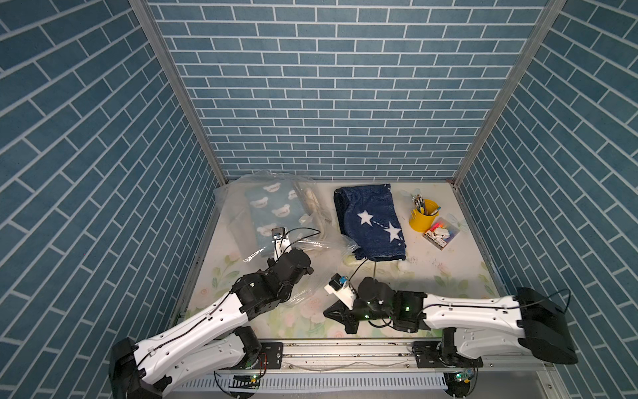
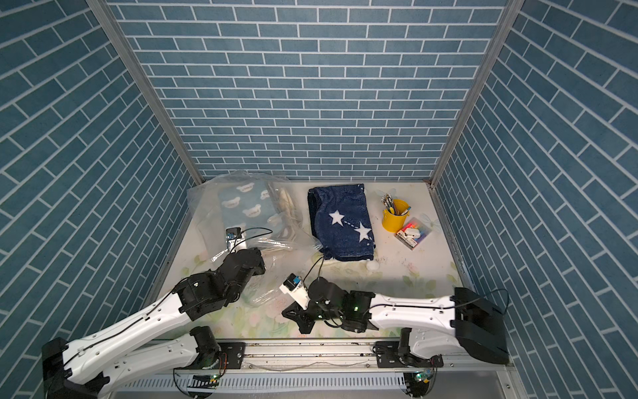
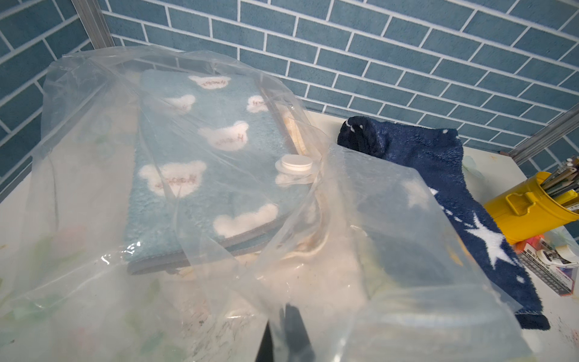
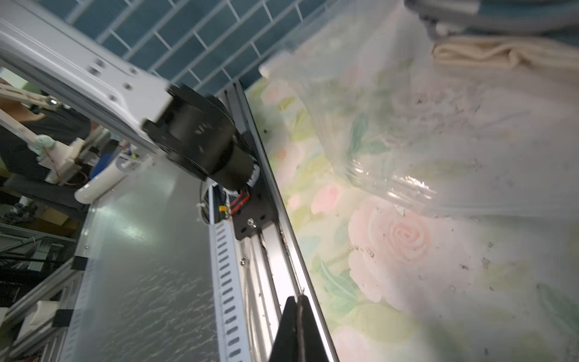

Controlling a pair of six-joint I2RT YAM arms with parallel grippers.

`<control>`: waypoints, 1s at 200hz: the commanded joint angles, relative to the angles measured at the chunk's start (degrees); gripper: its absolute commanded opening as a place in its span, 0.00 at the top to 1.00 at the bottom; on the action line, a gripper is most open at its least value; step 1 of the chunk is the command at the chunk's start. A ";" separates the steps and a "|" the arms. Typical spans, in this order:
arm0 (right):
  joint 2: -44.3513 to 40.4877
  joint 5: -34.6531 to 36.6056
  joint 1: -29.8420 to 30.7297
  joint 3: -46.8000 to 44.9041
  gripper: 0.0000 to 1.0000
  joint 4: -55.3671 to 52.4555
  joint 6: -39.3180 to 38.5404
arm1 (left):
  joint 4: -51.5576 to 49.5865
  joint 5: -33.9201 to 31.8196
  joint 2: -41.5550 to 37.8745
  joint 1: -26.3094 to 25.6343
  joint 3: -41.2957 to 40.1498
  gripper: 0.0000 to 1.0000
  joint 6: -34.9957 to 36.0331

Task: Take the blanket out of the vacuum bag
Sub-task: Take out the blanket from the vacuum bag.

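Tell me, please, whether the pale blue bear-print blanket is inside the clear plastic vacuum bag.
Inside: the clear film of the vacuum bag lies over the folded blanket.

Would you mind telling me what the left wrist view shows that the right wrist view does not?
Only the left wrist view shows the white valve cap, the navy star blanket and the yellow cup. Only the right wrist view shows the shut right gripper, the left arm and the mounting rail. Both share the bear-print blanket, the bag's clear plastic, the floral table and the blue brick wall.
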 commanded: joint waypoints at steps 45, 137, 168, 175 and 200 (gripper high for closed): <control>17.94 -13.10 -9.91 10.69 1.00 14.86 4.74 | -2.00 1.37 -1.68 0.17 3.45 1.00 2.08; 26.74 -9.85 -24.41 19.70 1.00 14.99 14.49 | 4.45 6.41 2.28 0.22 5.25 1.00 6.18; 27.21 -8.01 -28.97 23.75 1.00 12.19 14.51 | 5.78 7.51 4.91 0.17 7.33 1.00 7.19; 27.27 -7.93 -29.17 24.07 1.00 12.51 15.26 | 6.06 7.94 4.85 0.19 7.45 1.00 7.22; 29.63 -8.81 -27.34 23.15 0.99 20.77 23.35 | 6.00 7.91 3.08 0.17 6.59 1.00 7.57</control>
